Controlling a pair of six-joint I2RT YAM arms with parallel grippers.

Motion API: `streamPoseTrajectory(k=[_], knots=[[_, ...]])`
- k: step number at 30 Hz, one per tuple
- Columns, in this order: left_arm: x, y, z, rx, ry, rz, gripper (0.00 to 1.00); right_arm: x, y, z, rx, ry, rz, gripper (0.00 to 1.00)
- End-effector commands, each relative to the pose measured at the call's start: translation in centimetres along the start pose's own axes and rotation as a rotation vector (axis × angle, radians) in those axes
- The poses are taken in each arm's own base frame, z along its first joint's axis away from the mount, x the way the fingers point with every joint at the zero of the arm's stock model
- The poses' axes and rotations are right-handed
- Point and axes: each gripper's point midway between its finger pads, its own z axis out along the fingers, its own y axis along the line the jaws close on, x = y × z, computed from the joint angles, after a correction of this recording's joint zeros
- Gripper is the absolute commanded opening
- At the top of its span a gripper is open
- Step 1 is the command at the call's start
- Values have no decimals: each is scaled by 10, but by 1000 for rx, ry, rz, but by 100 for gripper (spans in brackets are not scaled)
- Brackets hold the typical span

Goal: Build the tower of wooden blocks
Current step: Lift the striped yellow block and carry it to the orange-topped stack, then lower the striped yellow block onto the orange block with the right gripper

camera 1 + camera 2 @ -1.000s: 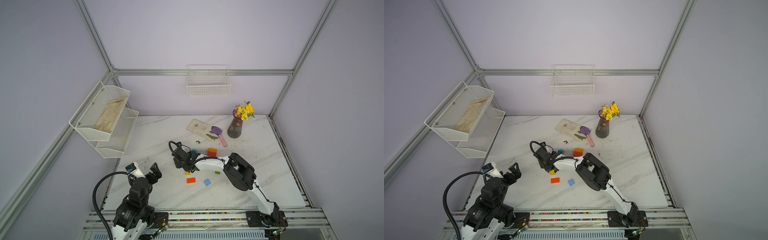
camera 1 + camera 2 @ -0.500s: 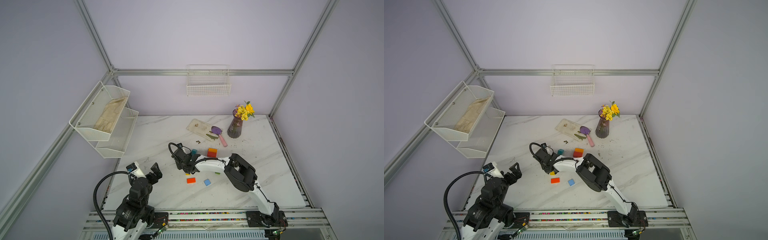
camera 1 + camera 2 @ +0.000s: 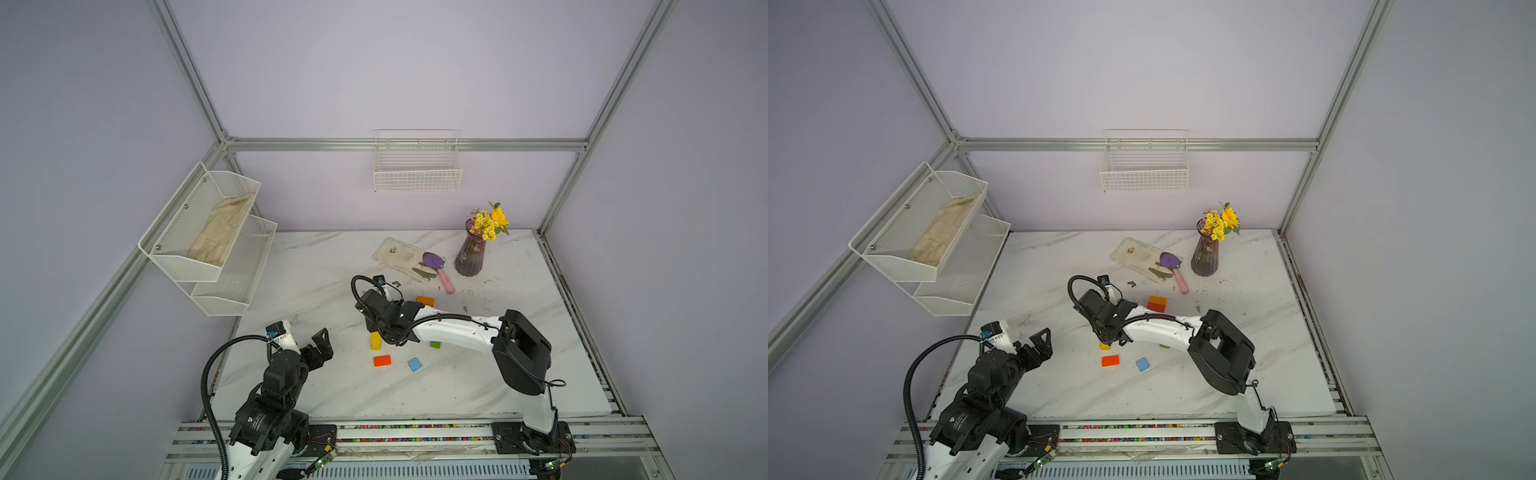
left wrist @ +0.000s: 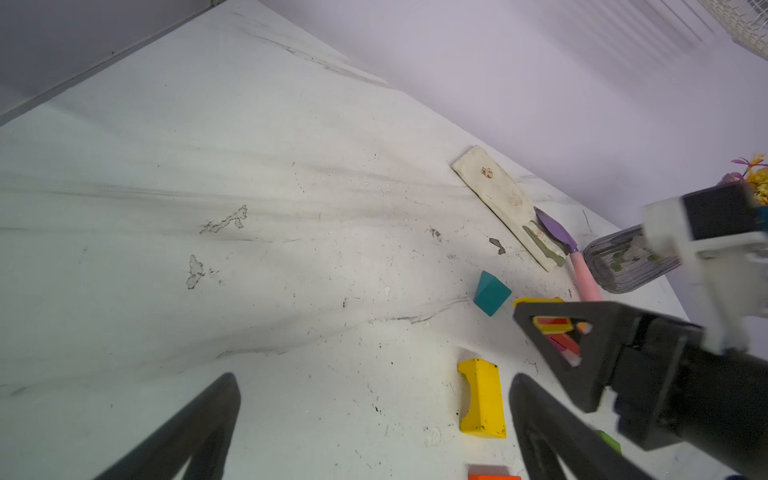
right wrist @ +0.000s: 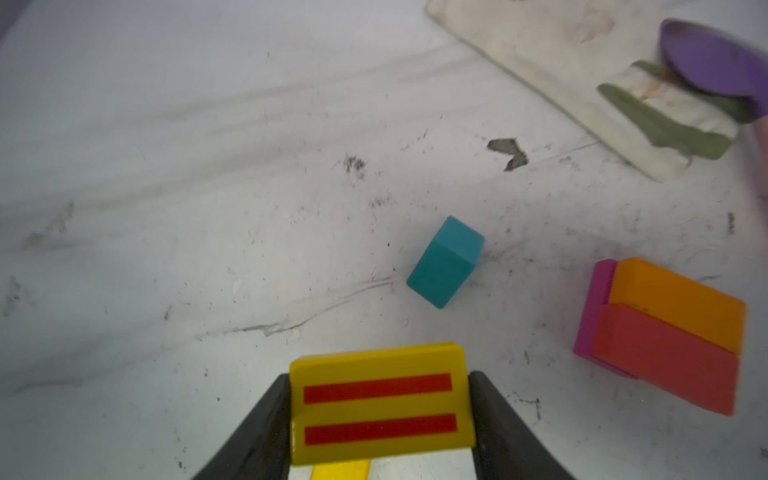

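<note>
My right gripper [image 5: 379, 399] is shut on a yellow wood block with two red stripes [image 5: 378, 403], held low over a yellow arch block [image 4: 482, 399]. In both top views this gripper [image 3: 371, 322] reaches left across the middle. The low stack is a magenta block [image 5: 594, 307] under a red block [image 5: 665, 361] and an orange block [image 5: 677, 299]. A teal block [image 5: 446, 262] lies between the stack and the gripper. Loose on the table are an orange-red block [image 3: 382, 360], a blue block [image 3: 414, 365] and a green block [image 3: 435, 344]. My left gripper [image 4: 374, 380] stands open and empty at the front left.
A purple vase with yellow flowers [image 3: 471, 255] stands at the back right. Beside it lie a purple trowel with a pink handle [image 3: 438, 270] and a dirty white board [image 3: 401, 255]. A white mesh shelf [image 3: 208, 237] overhangs the left edge, and a wire basket [image 3: 417, 166] hangs on the back wall.
The right jaws have narrowed onto the striped yellow block. The left arm has moved a little to the right.
</note>
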Motion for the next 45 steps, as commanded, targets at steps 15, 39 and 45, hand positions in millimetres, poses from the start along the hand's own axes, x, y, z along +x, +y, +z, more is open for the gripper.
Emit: streamPoseTrajectory(k=[15, 39, 45], knots=[[-1, -9, 0, 61, -22, 4, 100, 6, -160, 5, 449, 15, 296, 17], [-1, -8, 1, 51, -18, 3, 100, 9, -157, 62, 414, 101, 378, 15], [-1, -8, 1, 51, -19, 1, 100, 13, -161, 64, 425, 110, 388, 16]])
